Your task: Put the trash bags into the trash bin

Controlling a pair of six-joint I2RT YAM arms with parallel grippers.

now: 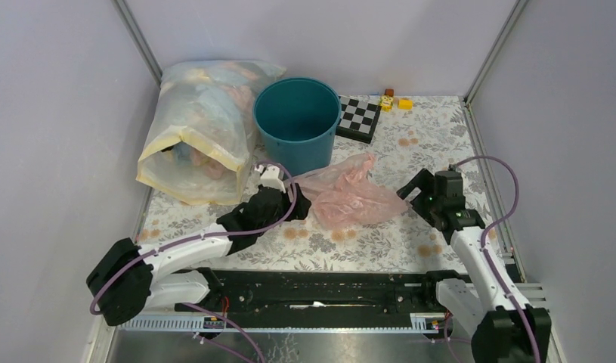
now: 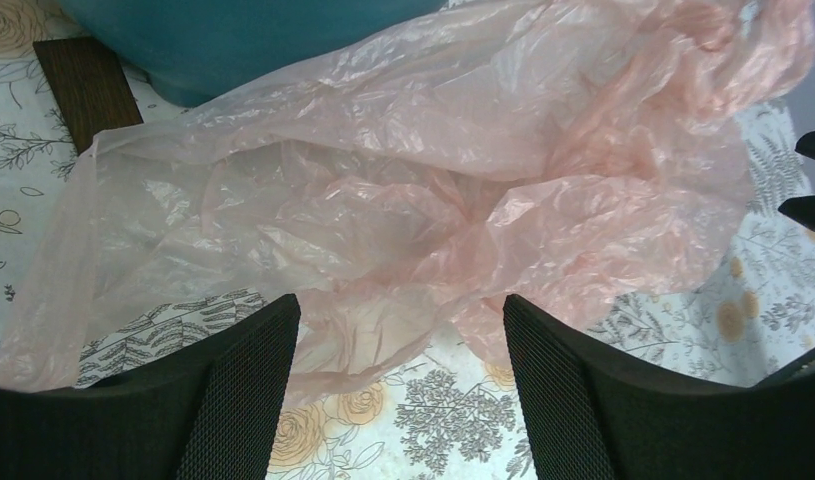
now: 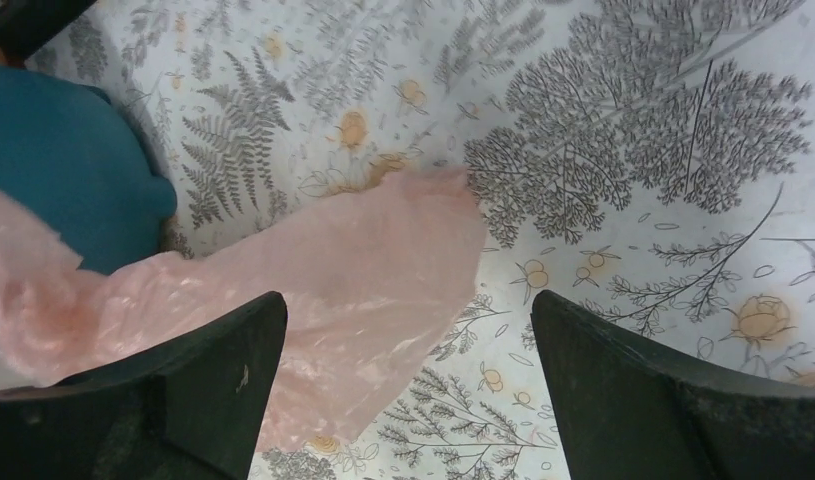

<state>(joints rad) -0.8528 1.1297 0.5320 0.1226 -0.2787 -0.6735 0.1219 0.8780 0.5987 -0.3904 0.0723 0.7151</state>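
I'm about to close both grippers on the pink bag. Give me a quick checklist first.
1. Left gripper open: ok, jaws wide, with the edge of the pink trash bag between them.
2. Right gripper open: ok, the bag's corner lies between its jaws, nearer one finger.
3. Bag held: not ok, it lies loose on the table.
4. Teal trash bin upright, mouth unobstructed: ok.
5. Bag free of the bin's base: cannot tell, its far edge runs up to it.
6. Clear sack off the bin's mouth: ok.
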